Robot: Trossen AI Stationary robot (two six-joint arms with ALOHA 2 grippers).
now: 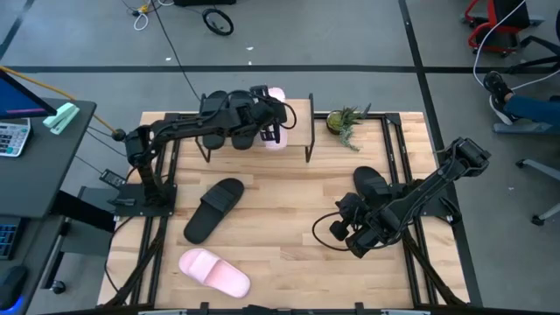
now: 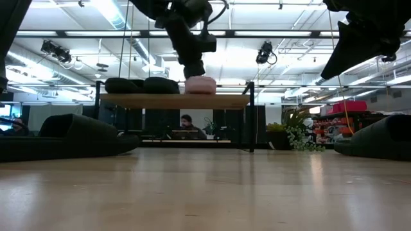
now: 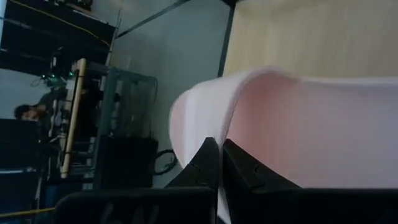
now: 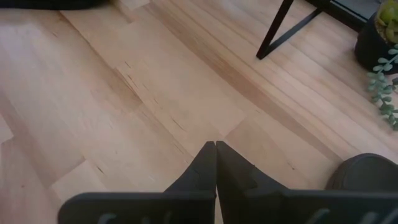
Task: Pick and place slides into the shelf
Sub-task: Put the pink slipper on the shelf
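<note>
The shelf [image 1: 297, 131] stands at the table's far side, and its wooden top board [image 2: 128, 101] carries two black slides [image 1: 227, 122]. A pink slide [image 1: 277, 118] sits on the board to their right, and also shows in the low view [image 2: 201, 85]. My left gripper [image 1: 267, 118] is over it and shut on it. A black slide [image 1: 214, 210] and a second pink slide [image 1: 214, 273] lie on the table's near left. Another black slide [image 1: 372, 184] lies by my right arm. My right gripper [image 1: 337, 229] is shut and empty, well above the table. My left gripper pinches the thin edge of the pink slide's strap [image 3: 227, 127] between its two fingers. In the low view the fingers [image 2: 194, 67] come from above, pointing down. The slide's sole [image 2: 202, 90] rests on the shelf's top board.
A small potted plant [image 1: 346, 122] stands right of the shelf at the far edge. Bare tabletop [image 1: 289, 210] lies between the two arms. In the right wrist view, a shelf leg [image 4: 283, 28] and the nearby black slide [image 4: 364, 174] show ahead of my right gripper [image 4: 216, 147].
</note>
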